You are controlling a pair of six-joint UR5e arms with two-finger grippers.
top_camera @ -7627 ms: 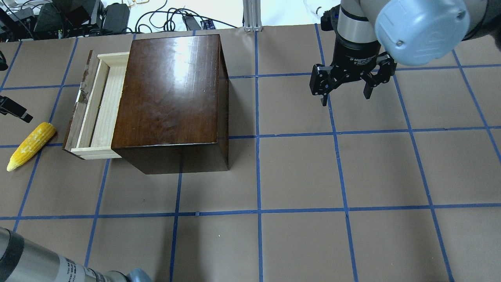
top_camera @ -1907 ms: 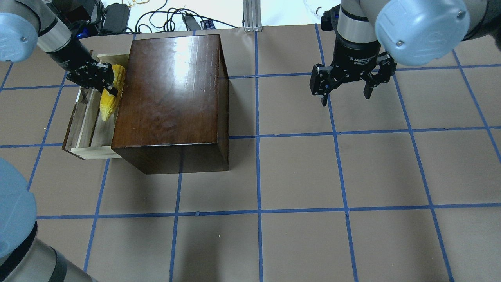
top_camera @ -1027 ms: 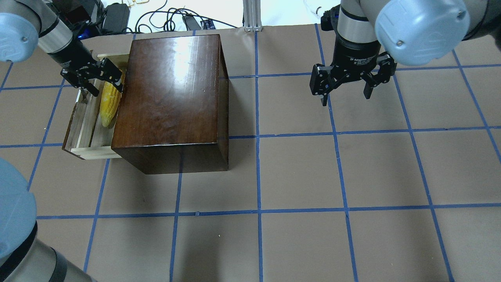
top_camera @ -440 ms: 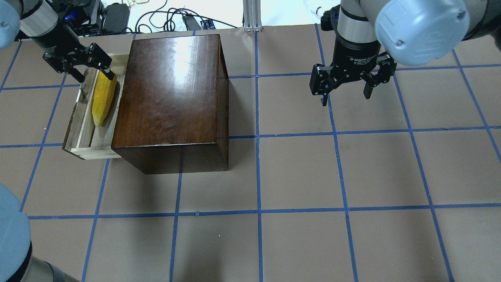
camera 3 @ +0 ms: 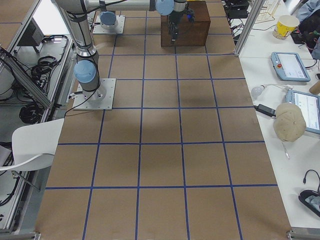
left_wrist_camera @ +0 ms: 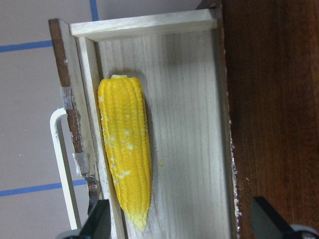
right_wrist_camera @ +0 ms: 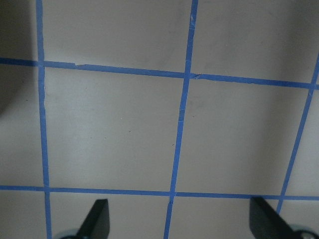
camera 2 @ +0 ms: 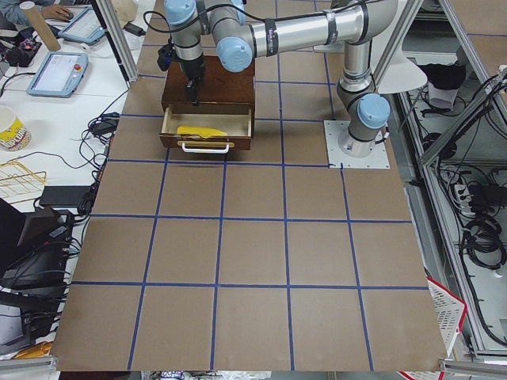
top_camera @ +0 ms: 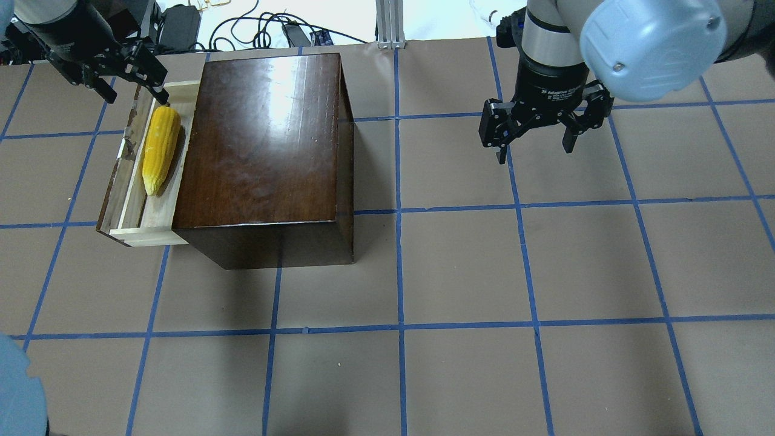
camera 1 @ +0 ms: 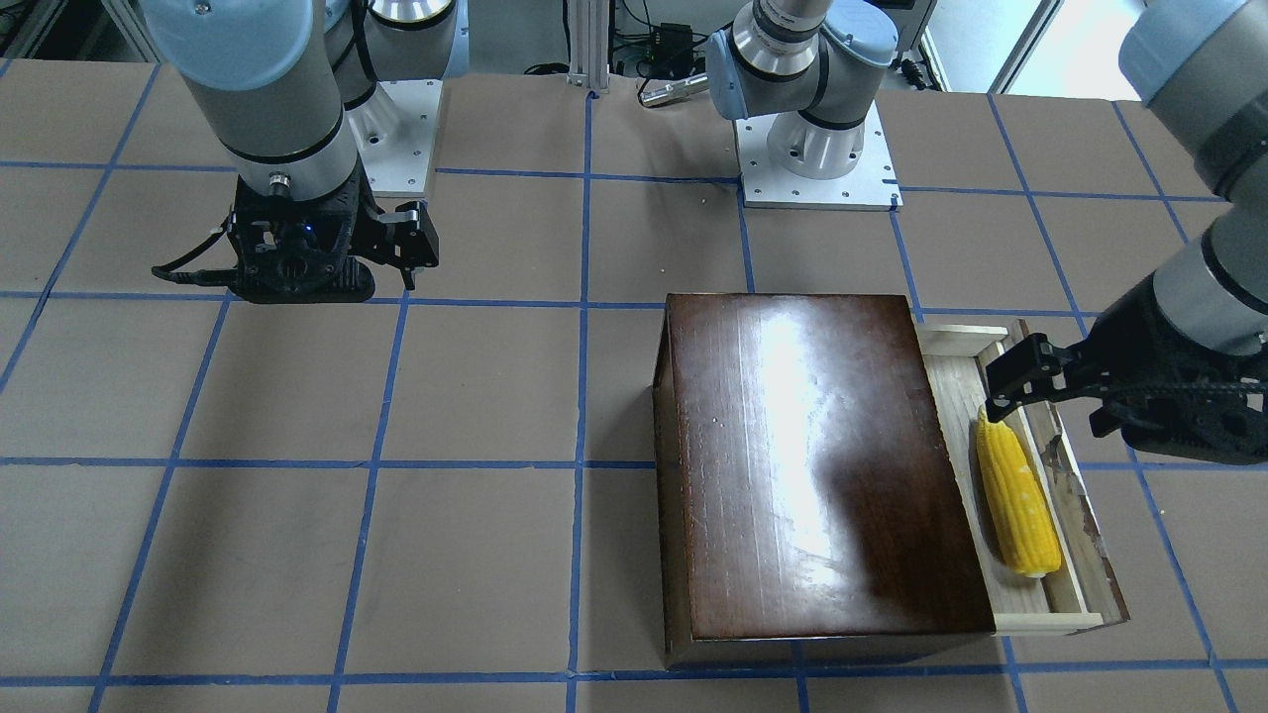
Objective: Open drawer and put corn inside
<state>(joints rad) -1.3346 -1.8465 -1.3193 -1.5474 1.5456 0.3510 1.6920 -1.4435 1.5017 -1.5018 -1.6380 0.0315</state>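
Observation:
The yellow corn [top_camera: 160, 150] lies loose in the pulled-out drawer [top_camera: 148, 234], pale wood with a worn brown front panel, at the left side of the glossy dark-brown box [top_camera: 266, 139]. It also shows in the front view [camera 1: 1015, 495] and the left wrist view [left_wrist_camera: 127, 169], against the drawer's front wall. My left gripper [top_camera: 139, 99] is open and empty, above the drawer's far end, clear of the corn. My right gripper [top_camera: 535, 151] is open and empty over bare table at the far right.
A white handle [left_wrist_camera: 62, 164] sits on the drawer front. Cables and power bricks [top_camera: 181, 24] lie past the table's far edge, with an aluminium post [top_camera: 390, 24]. The arm base plates [camera 1: 817, 158] are bolted to the brown, blue-taped table.
My left gripper brought the corn from the table into the drawer, opened, let it go and drew up and back. The corn rolled toward the drawer front. The right arm has not moved.

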